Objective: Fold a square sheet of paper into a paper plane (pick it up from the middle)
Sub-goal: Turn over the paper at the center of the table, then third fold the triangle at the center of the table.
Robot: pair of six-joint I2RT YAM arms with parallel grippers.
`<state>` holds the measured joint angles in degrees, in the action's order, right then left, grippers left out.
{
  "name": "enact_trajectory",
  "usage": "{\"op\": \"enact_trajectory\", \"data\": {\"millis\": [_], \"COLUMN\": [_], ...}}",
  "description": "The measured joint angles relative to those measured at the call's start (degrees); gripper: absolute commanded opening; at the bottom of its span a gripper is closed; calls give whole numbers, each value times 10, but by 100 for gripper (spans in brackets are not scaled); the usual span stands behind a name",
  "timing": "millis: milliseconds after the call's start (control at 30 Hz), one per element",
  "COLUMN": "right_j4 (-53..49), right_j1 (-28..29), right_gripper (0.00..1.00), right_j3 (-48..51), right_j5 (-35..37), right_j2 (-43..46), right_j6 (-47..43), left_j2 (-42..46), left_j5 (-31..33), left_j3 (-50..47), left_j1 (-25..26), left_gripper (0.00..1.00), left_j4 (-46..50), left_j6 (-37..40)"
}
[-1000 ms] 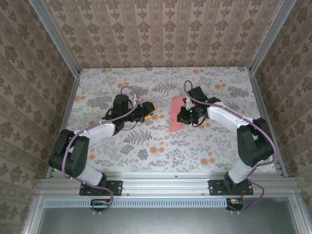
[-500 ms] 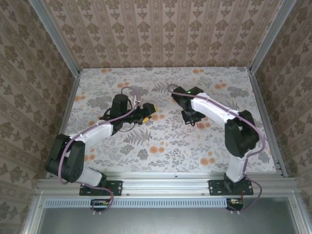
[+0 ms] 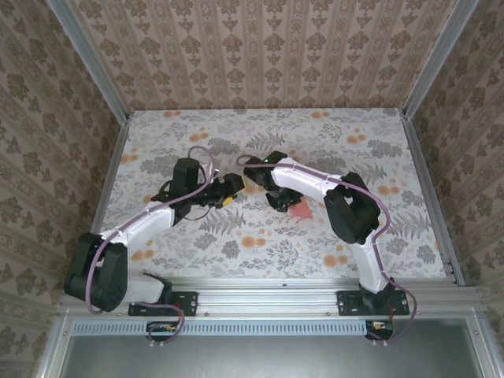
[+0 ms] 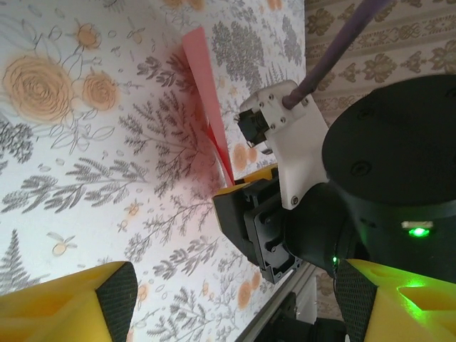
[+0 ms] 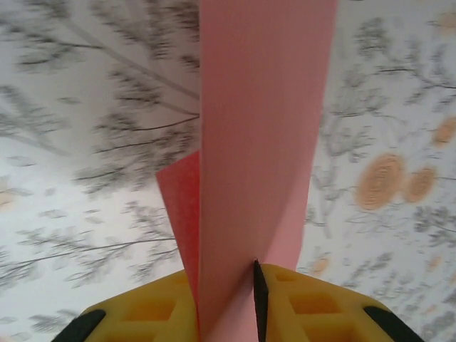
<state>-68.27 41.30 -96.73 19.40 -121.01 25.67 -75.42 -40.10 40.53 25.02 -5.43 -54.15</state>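
The paper plane (image 5: 256,128) is a narrow folded strip of coral-pink paper standing on edge between the yellow fingers of my right gripper (image 5: 228,274), which is opening around its lower end. From above, the right gripper (image 3: 277,198) sits at the table's middle, with a pink corner of the paper plane (image 3: 301,211) showing beside it. In the left wrist view the plane (image 4: 206,92) rises as a slim pointed shape from the right gripper's yellow finger (image 4: 249,174). My left gripper (image 3: 231,187) faces it from the left, a short way off. The left gripper (image 4: 235,299) is open and holds nothing.
The floral table cover (image 3: 260,244) carries small orange flower prints (image 3: 252,240). The right arm's elbow (image 3: 350,209) bends over the table right of centre. Patterned walls and metal rails (image 3: 106,189) close in the sides.
The right arm has swung left across the table, turning the pink paper nearly in place at the centre. The left gripper has opened wider and shifted slightly towards the near side.
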Motion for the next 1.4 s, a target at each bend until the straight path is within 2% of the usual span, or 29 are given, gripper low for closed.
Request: {"op": "enact_trajectory", "data": {"millis": [100, 267, 467, 667, 833, 1167, 1400], "right_j4": [42, 130, 206, 266, 305, 382, 428], "right_j1": [2, -6, -42, -92, -146, -214, -235], "right_gripper": [31, 45, 57, 56, 54, 49, 47], "right_j3": [5, 47, 116, 196, 279, 389, 432], "right_j5": [-61, -156, -228, -270, -303, -374, -417], "right_j2": [0, 16, 94, 200, 250, 292, 293], "right_j6": [1, 16, 30, 32, 33, 36, 47], "left_j2": [19, 30, 30, 4, -72, -216, -285], "left_j5": [0, 0, 0, 2, 14, 86, 127], "left_j3": [-12, -16, -16, -12, 43, 183, 228], "left_j1": [0, 0, 0, 6, 52, 137, 153], "left_gripper": [76, 76, 75, 68, 55, 36, 31], "left_j4": [10, 27, 35, 33, 45, 104, 138], "left_j6": [4, 10, 16, 20, 44, 122, 161]}}
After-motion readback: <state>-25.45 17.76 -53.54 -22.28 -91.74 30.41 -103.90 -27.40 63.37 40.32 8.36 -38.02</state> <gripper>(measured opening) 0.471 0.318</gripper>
